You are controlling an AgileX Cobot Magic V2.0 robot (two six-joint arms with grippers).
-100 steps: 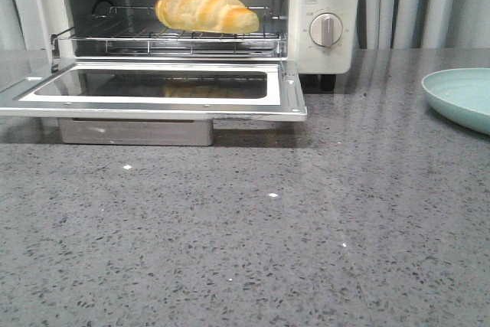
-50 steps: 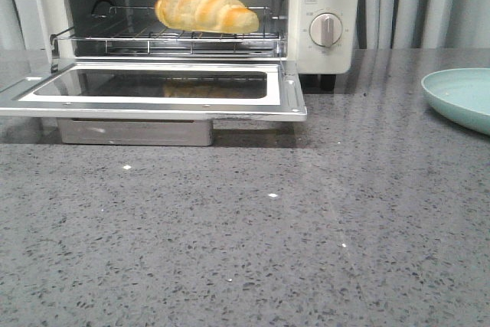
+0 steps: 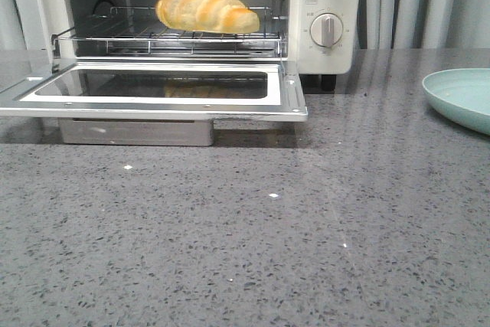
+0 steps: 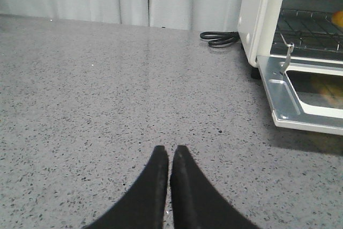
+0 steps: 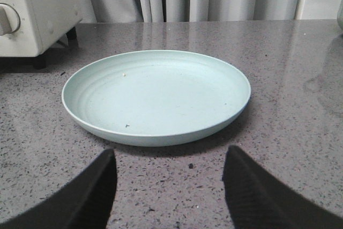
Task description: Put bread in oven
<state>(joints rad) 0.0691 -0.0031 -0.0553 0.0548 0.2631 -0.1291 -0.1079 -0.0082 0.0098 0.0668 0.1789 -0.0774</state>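
Desk (image 3: 253, 250), grey speckled stone, carries cream-white countertop oven (image 3: 325, 13), door down | golden ridged croissant-shaped bread (image 3: 205, 8) lies on its wire rack | advice: retreat wide of door | left tool (image 4: 169, 156) closed, empty; right tool (image 5: 169, 178) wide open, empty, before pale-green plate (image 5: 155, 97) | arms unseen in front view; oven top cropped.

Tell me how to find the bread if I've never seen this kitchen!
Look for the cream-white oven at the back of the grey counter, its glass door dropped open. Inside, on the wire rack, lies the bread. It is the only golden thing there, with orange-brown ridges and rounded ends.
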